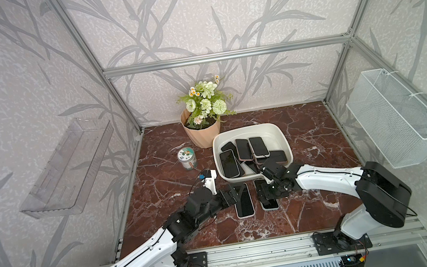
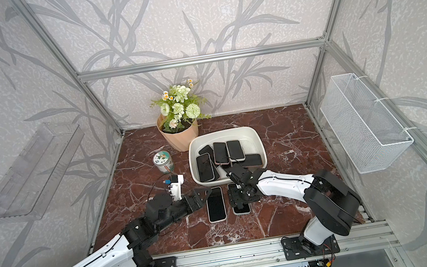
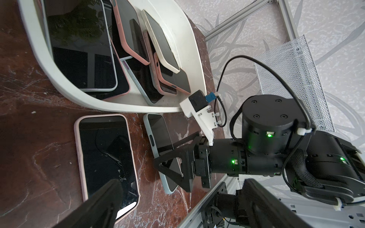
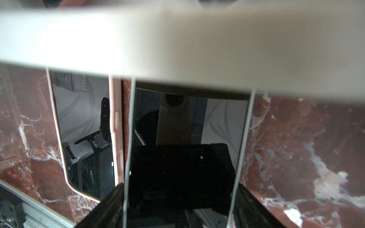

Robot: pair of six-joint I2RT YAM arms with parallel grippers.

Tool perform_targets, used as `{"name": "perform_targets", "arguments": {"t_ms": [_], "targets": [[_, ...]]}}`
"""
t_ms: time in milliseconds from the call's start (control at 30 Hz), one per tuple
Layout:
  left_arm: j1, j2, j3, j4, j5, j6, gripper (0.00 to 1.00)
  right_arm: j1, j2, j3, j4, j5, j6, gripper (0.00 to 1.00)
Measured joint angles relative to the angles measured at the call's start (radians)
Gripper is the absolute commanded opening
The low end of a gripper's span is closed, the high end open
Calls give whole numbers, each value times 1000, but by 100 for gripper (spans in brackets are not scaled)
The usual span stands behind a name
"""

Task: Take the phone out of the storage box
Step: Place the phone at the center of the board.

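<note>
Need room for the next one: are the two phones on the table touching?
Apart: left wrist view shows bare table between the pink phone and the pale-blue phone.

Storage box: plain white.
Boxed phones: black screens; cases pink, cream and pale blue.
Pink phone, at 6 o'clock of the box: black screen, pale pink case.
Pale blue phone, at the pink phone's 3 o'clock: dark screen, pale blue-grey case.
Table: dark red-brown marble with white veins.
Walls: pale grey with a darker grey leaf pattern.
Pot, at 11 o'clock of the box: peach.
Flowers: white and pale green, with green leaves.
Jar, at 9 o'clock of the box: white lid with a flower print, mostly white side.
Wire basket: white mesh.
Wall tray: clear.
Left arm and right arm: white shells, black joints.
</note>
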Motion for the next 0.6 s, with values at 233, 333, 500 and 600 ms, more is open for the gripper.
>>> {"name": "perform_targets", "arguments": {"t_ms": [233, 333, 500, 600], "targets": [[0, 10, 0, -6, 0, 1, 100, 4, 23, 5, 25, 0, -1, 88], [0, 14, 0, -8, 0, 3, 100, 3, 29, 7, 38, -6, -1, 93], [0, 13, 0, -15, 0, 7, 100, 3, 38, 14, 43, -16, -5, 99], [0, 13, 0, -19, 0, 7, 100, 3, 38, 14, 47, -22, -5, 99]]}}
